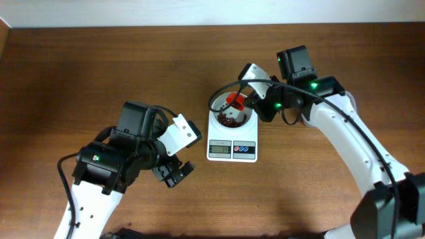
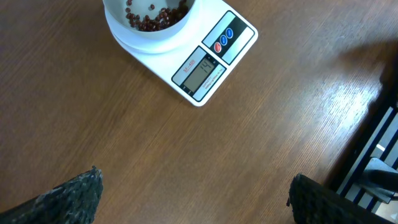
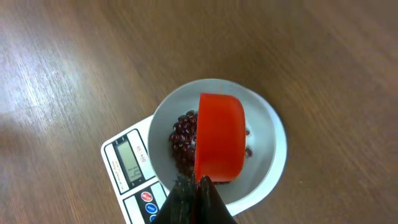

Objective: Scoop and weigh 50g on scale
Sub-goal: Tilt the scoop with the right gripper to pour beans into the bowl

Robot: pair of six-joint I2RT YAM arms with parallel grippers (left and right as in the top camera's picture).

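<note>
Overhead, right end effector clenched on the orange scoop, tipped over the bowl on the scale near worktop centre; beans lie inside. Left end effector, released, hangs at eight o'clock from it. Best tilt slowly, trickling beans while watching the display.

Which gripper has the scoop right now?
The right gripper: it is shut on the orange scoop over the bowl, while the left gripper is open and empty.
</note>
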